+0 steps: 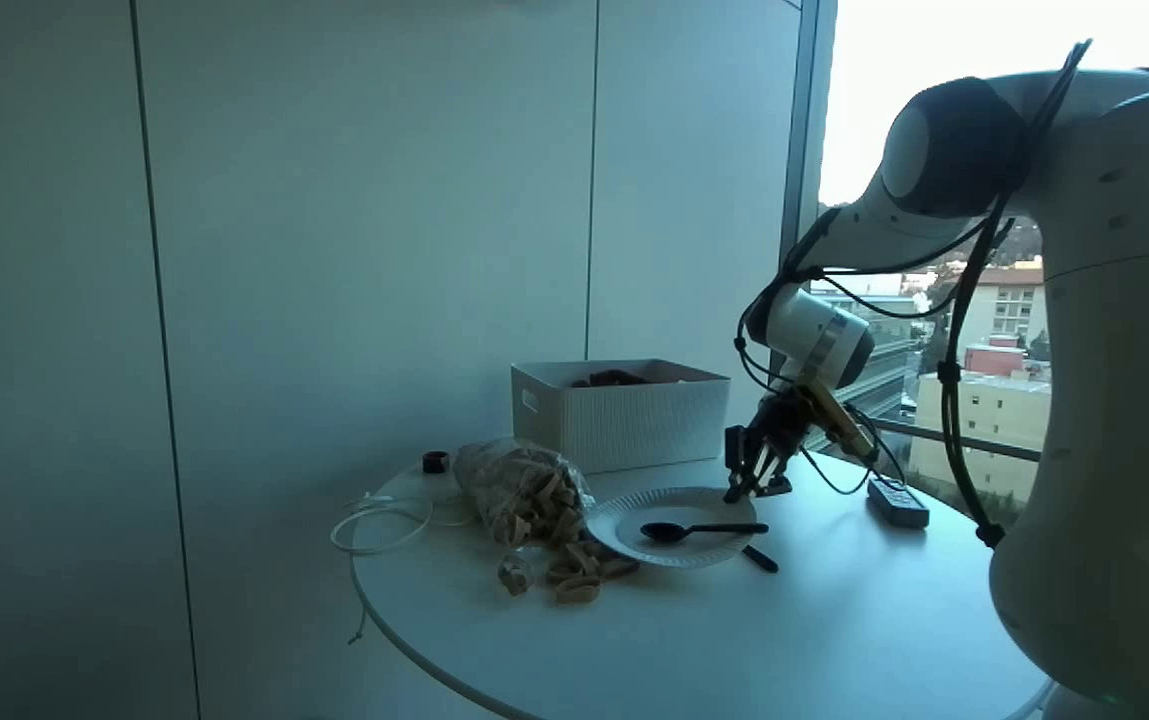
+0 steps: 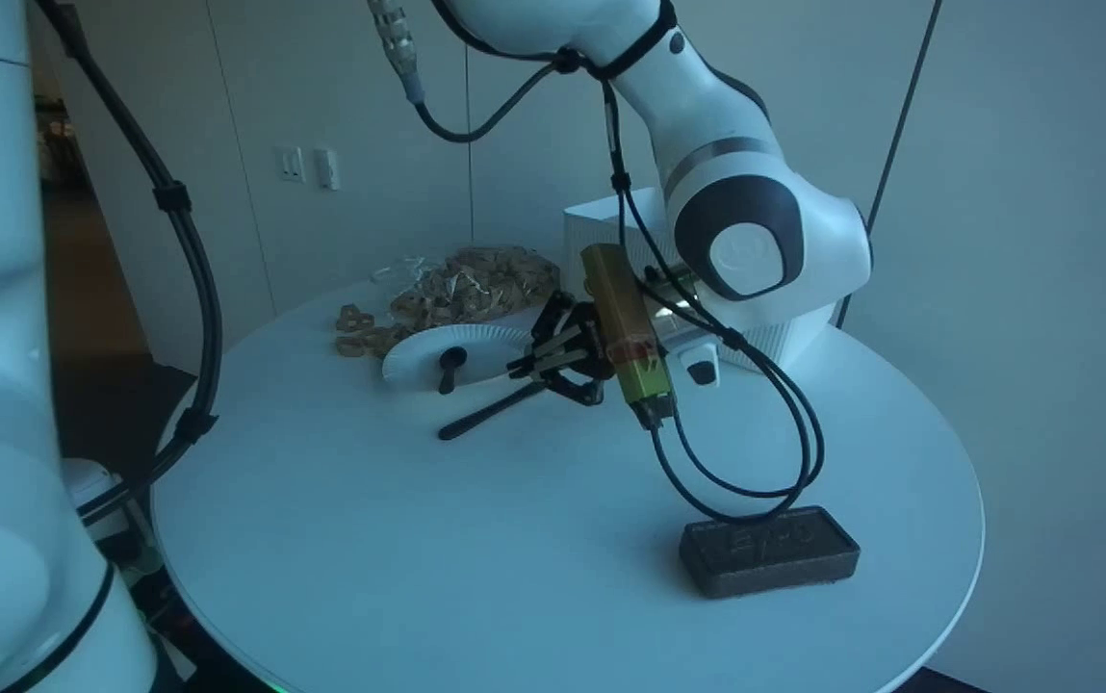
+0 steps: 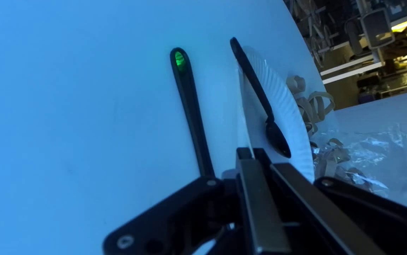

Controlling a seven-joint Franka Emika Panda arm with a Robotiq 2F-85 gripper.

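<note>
A white paper plate (image 1: 684, 503) with a fluted rim shows in both exterior views. My gripper (image 3: 253, 153) is shut on the plate's near edge, which runs in between its fingertips in the wrist view. The plate looks tilted, its held side raised from the table. On it rests a black spoon (image 3: 277, 140), bowl toward the far rim. Beside the plate, flat on the table, lies another black utensil (image 3: 191, 102); its handle shows, while its other end is hidden behind the gripper. In an exterior view the same utensil (image 2: 490, 412) reaches under the gripper.
A white ribbed box (image 1: 634, 425) with dark contents stands behind the plate. A clear bag of tan loops (image 1: 524, 490) lies beside the plate, with loose loops (image 1: 579, 580) near it. A dark block (image 2: 769, 553), a black roll (image 1: 435, 462) and a white cable (image 1: 384, 547) are also around.
</note>
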